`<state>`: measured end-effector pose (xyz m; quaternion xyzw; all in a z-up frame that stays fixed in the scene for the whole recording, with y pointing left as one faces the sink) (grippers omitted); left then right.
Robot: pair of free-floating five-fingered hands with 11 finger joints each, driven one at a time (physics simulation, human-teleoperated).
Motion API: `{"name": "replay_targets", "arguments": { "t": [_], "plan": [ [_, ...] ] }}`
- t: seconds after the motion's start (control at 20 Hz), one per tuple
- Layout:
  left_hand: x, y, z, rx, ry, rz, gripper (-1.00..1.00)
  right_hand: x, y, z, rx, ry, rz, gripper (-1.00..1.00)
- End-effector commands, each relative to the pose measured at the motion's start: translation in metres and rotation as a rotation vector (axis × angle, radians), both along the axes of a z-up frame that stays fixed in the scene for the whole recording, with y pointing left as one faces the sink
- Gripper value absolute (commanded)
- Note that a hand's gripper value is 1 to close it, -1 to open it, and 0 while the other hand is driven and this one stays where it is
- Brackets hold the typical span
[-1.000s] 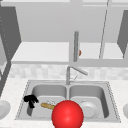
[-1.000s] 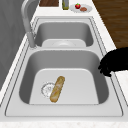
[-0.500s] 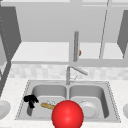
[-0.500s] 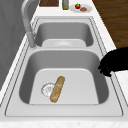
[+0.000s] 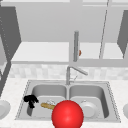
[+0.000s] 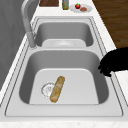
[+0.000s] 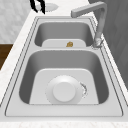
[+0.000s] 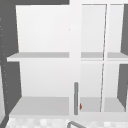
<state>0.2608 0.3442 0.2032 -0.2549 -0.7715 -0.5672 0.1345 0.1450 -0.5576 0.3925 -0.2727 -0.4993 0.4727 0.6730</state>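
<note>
Black left hand (image 5: 30, 100) at the left basin of a double steel sink (image 5: 25, 87), beside a golden-brown bread loaf (image 5: 48, 106).

Left hand: hangs over the left basin's outer edge, fingers curled downward and gripping nothing; in the left side view (image 6: 115, 62) it sits above the rim, apart from the loaf. Golden-brown bread loaf (image 6: 57, 89): lies flat on the left basin floor, one end over the round metal drain strainer (image 6: 47, 89). Grey metal swivel tap (image 5: 72, 71): stands behind the divider between the basins. Round white plate (image 7: 64, 91): lies in the right basin, partly over its drain. Large red sphere (image 5: 67, 114): shows at the sink's front edge in the front view. White plate bearing a red tomato (image 6: 78, 6): on the counter past the far basin. White open wall cabinet (image 8: 40, 56): above the sink.
</note>
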Motion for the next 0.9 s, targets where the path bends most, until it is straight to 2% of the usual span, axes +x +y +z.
{"name": "replay_targets", "arguments": {
  "t": [0.0, 0.4, 0.6, 0.85],
  "plan": [
    [0.0, 0.0, 0.0, 0.0, 0.0, 0.0, 0.0, -0.014, 0.022, 0.0, -0.043, -0.04, 0.015, -1.0],
    [0.0, 0.0, 0.0, 0.0, 0.0, 0.0, 0.0, -0.04, 0.061, -0.001, -0.127, -0.068, 0.01, -1.0],
    [0.0, 0.0, 0.0, 0.0, 0.0, 0.0, 0.0, -0.04, 0.085, -0.001, -0.177, -0.033, -0.001, -1.0],
    [0.0, 0.0, 0.0, 0.0, 0.0, 0.0, 0.0, -0.04, 0.114, -0.007, -0.247, -0.022, 0.009, -1.0]
  ]
}}
